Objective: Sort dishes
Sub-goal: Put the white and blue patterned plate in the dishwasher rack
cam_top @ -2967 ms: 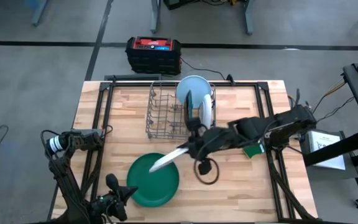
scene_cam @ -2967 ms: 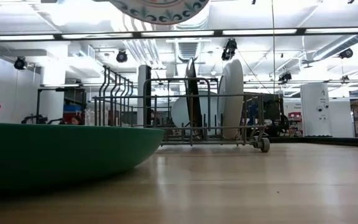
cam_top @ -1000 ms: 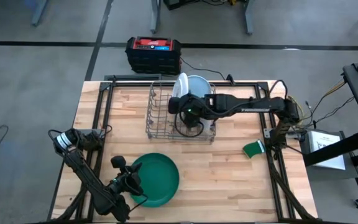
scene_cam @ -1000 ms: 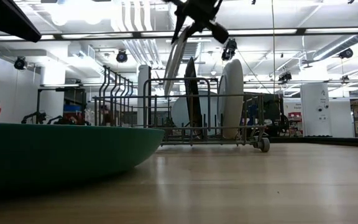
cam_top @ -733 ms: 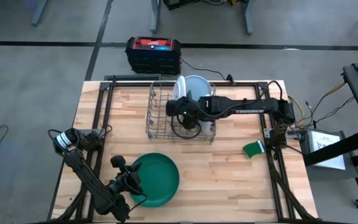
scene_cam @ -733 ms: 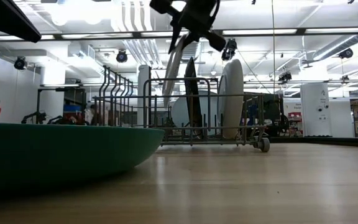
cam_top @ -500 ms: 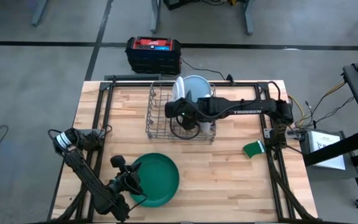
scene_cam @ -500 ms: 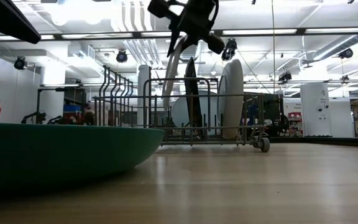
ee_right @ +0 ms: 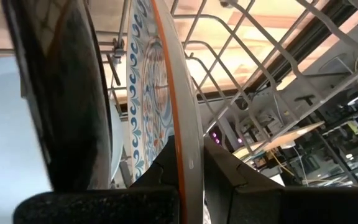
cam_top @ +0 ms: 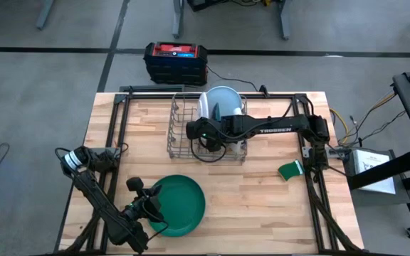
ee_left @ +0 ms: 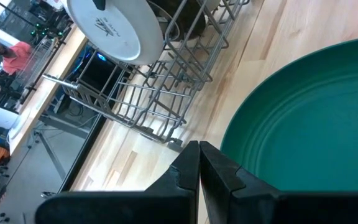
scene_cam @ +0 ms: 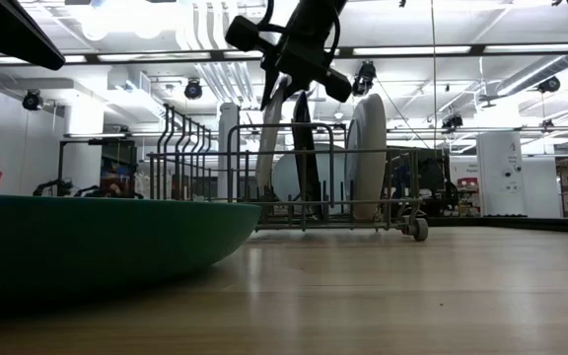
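My right gripper (cam_top: 203, 132) reaches from the table's right over the grey wire rack (cam_top: 191, 135) and is shut on a patterned plate (scene_cam: 270, 138) with an orange rim. The plate stands on edge in the rack, next to a dark plate (scene_cam: 304, 148), a white plate (scene_cam: 368, 153) and a pale blue plate (cam_top: 223, 99). The large dark green plate (cam_top: 180, 206) lies flat on the table at the near side. My left gripper (ee_left: 199, 163) is shut beside that plate's left rim (ee_left: 241, 134). My right gripper pinches the patterned plate's upper rim (ee_right: 180, 134) between its two fingers (ee_right: 229, 177), one on each face. The fingers come from above, slanting in from the table's right. The plate stands nearly upright, leaning a little, with its lower part down between the rack's wires (scene_cam: 264, 192). My left gripper does not touch the green plate.
A green sponge (cam_top: 289, 171) lies near the table's right edge. A black and red box (cam_top: 176, 60) sits on the floor beyond the far edge. A person in pink (ee_left: 8, 50) shows in the room beyond. Bare wood lies between rack and green plate.
My right gripper has moved down and toward the table's far edge with the patterned plate. The plate's lower edge has gone down between the rack's wires, beside the dark plate, and it stands steeper than before.
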You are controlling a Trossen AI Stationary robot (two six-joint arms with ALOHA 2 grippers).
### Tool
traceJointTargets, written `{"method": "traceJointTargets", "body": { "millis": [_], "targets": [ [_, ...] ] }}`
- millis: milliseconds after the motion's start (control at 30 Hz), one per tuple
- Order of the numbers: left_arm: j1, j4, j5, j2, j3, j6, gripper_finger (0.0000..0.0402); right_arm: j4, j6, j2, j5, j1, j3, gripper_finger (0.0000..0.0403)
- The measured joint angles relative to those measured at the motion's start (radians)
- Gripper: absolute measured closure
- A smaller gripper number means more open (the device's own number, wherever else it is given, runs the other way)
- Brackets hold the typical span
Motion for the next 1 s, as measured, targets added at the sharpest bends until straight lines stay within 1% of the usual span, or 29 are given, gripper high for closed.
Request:
{"method": "traceJointTargets", "body": {
  "millis": [233,633,733,1000],
  "targets": [
    [0.0,0.0,-0.001,0.0,0.0,-0.002,0.0401,0.001,0.052,0.001,0.001,0.0,0.0,0.0379],
    [0.0,0.0,-0.002,0.0,0.0,-0.021,0.0401,-0.004,0.059,0.001,0.002,0.002,0.0,0.038],
    [0.001,0.0,-0.003,0.0,0.0,-0.021,0.0402,-0.004,0.087,0.001,0.002,0.002,0.0,0.038],
    [0.003,0.0,-0.024,0.0,0.0,-0.022,0.0401,-0.001,0.103,0.028,0.002,0.005,0.002,0.038]
  ]
}}
